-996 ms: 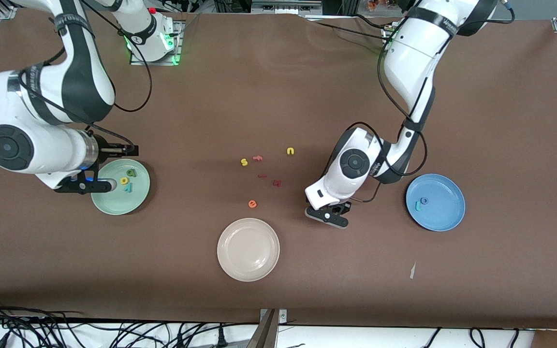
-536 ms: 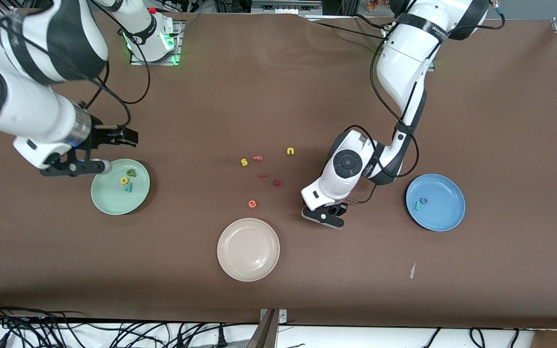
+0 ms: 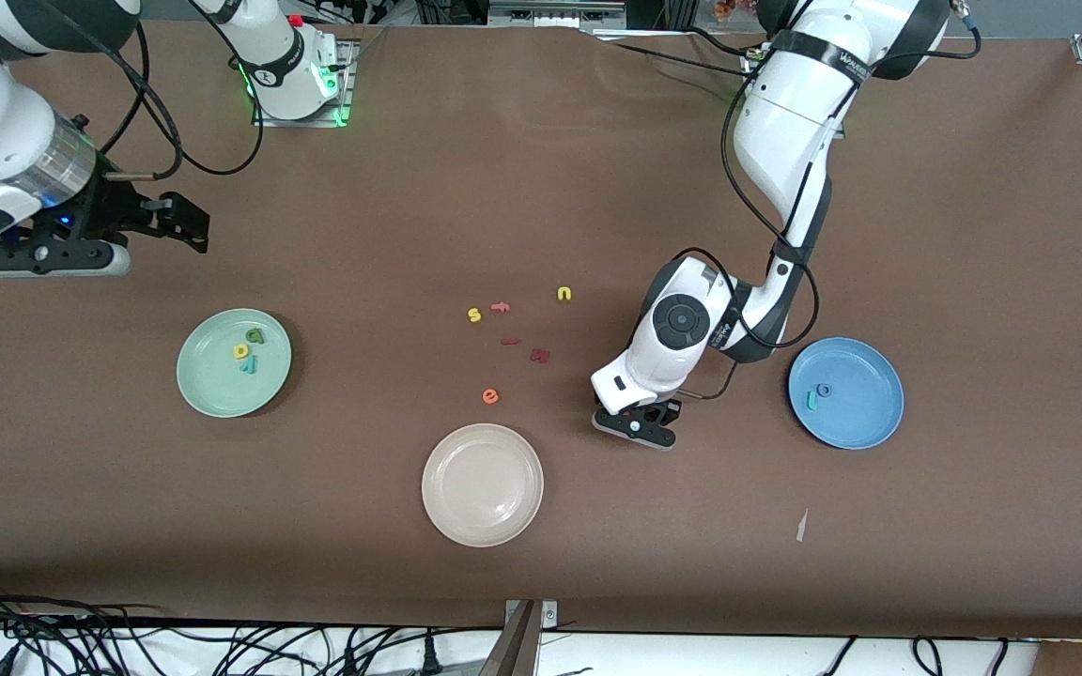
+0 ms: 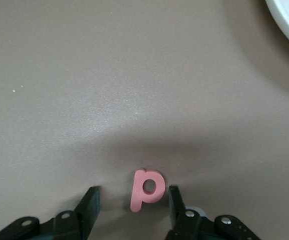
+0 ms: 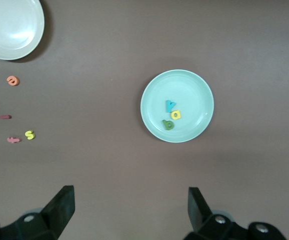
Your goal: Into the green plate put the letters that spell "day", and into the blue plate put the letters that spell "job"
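Currently the left claw (image 4: 130, 205) is sitting low on the desk (image 3: 541, 169), between the cream plate (image 3: 482, 484) and the blue plate (image 3: 846, 392), with its fingers (image 4: 88, 207) half-open and straddling the salmon-pink "b" (image 4: 145, 188). The letter is lying flat between them, not clearly pinched yet; the far finger looks just beside its bowl, the other is standing apart. That straddle is there so a squeeze catches the flat sides, so I'm reading this as the grasp step for the last "job" letter. The blue plate is already holding the teal "j" (image 3: 811, 401) and blue "o" (image 3: 824, 390), lying close together off its centre. The "day" side is looking done: green "d" (image 3: 240, 351), yellow "a" (image 3: 255, 334) and teal "y" (image 3: 249, 363) are clustered in the green plate (image 3: 203, 390). The right claw (image 5: 130, 207) is hanging wide open and empty, high over bare desk near the right arm's end, clear of the green plate; that arm is still moving up and away. Leftover letters are staying mid-desk as distractors: yellow "s" (image 3: 474, 315), yellow "u" (image 3: 564, 294), pink "f" (image 3: 501, 306), orange "e" (image 3: 490, 396) and the dark red letters (image 3: 538, 355). Risk, as I judge it: the thin letter slipping or tilting as the fingers close.
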